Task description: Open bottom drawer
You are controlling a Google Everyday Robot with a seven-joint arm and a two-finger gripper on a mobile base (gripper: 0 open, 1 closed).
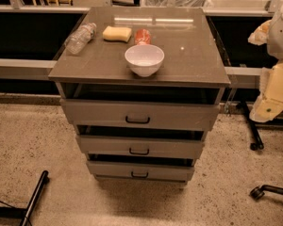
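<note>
The red can's [142, 36] print is too small to read, and the clear plastic bottle's [80, 37] label cannot be made out either.

The grey-brown cabinet has three drawers, each with one black bar handle. The bottom drawer [139, 170] is the lowest and narrowest, under the mid-sized drawer [139, 146] and the widest drawer [137, 114]; a dark gap shows above its front.

The surface [198, 55] carries four things. One bottle lies at the left edge. One yellow sponge [117, 33] lies toward the far left corner. The can lies just behind one white bowl [144, 59], which sits near the middle of the front edge.

The claw [270, 108] hangs off the surface's right edge, well apart from the drawers. It is open, and it holds nothing visible.

A wheeled chair base [269, 190] stands on the speckled floor at the right, and a black leg [35, 194] lies at the lower left.
</note>
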